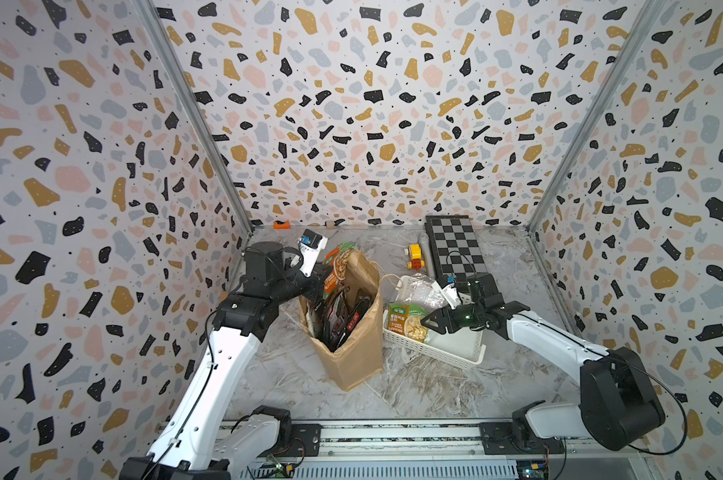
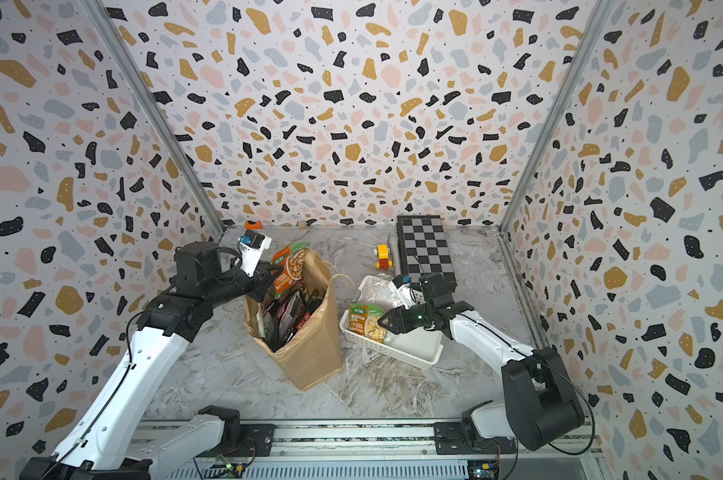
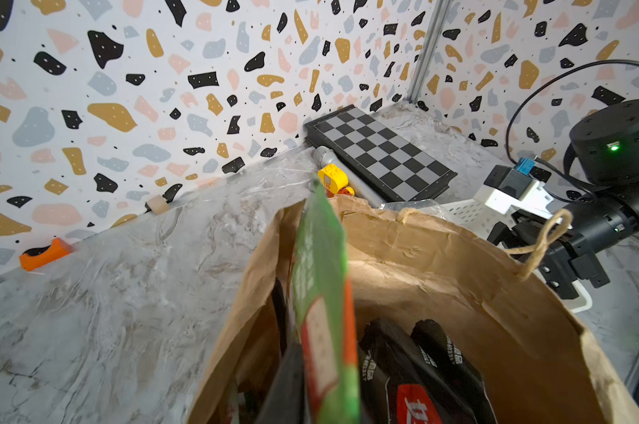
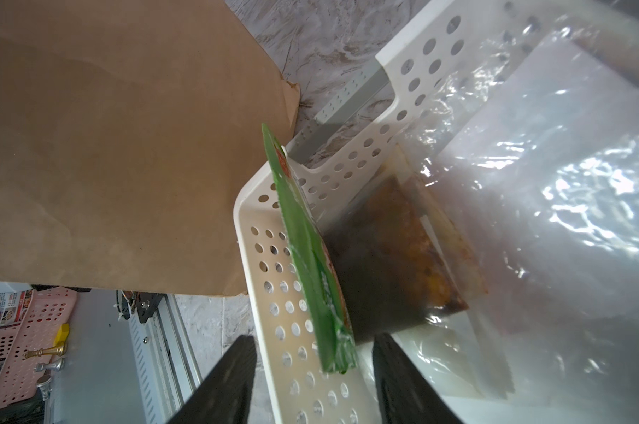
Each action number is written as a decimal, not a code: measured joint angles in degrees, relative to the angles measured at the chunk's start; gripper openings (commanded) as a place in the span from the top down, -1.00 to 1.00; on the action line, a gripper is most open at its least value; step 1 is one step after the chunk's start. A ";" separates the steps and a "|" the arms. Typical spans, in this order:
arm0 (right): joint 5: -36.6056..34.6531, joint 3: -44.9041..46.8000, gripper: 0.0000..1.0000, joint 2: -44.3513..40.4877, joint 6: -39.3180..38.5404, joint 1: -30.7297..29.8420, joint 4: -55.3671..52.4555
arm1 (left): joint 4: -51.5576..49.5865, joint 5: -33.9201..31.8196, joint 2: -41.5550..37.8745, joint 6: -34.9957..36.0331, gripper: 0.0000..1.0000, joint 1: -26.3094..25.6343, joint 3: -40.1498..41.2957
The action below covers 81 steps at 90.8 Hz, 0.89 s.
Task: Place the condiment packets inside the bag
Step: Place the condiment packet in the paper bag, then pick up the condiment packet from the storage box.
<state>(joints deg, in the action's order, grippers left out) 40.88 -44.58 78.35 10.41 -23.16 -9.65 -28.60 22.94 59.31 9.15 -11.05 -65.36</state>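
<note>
Left gripper (image 1: 319, 274) clenched over bag (image 1: 362, 345) mouth, right gripper (image 4: 313, 339) jaws parted astride green packet (image 4: 307, 253) in basket (image 4: 253, 312).

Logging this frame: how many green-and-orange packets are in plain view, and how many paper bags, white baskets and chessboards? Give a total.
green-and-orange packets in plain view: 2
paper bag: 1
white basket: 1
chessboard: 1
Total: 5

The bag (image 1: 360, 353) mouth is crowded with packets (image 1: 339, 316), one green packet (image 1: 338, 266) standing tall at its 12 o'clock rim; the basket (image 1: 434, 353) sits just beside at 3 o'clock; bare table (image 1: 393, 399) lies open at 6 o'clock.
</note>
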 measured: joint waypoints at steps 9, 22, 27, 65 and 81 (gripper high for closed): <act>0.00 0.00 -0.10 0.02 -0.02 -0.07 0.33 | 5.68 -2.71 -5.25 0.00 1.00 0.00 5.44; 0.02 0.00 -0.08 0.11 -0.02 -0.07 0.35 | 15.17 -6.21 -16.92 0.83 1.00 0.00 17.57; 0.02 0.00 -0.08 0.13 -0.02 -0.07 0.35 | 18.10 -7.28 -19.78 1.36 1.00 0.00 20.76; 0.31 0.00 -0.10 0.13 -0.85 -0.22 0.33 | 21.68 -11.04 -23.21 0.52 -0.36 -0.02 26.38; 0.46 0.00 -0.10 0.59 -1.70 -1.81 1.38 | 17.75 -11.37 -23.41 -2.67 -0.61 -0.02 21.77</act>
<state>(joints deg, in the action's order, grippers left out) 41.34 -44.58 78.94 8.71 -24.97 -8.27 -10.85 11.57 35.90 6.48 -11.07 -43.59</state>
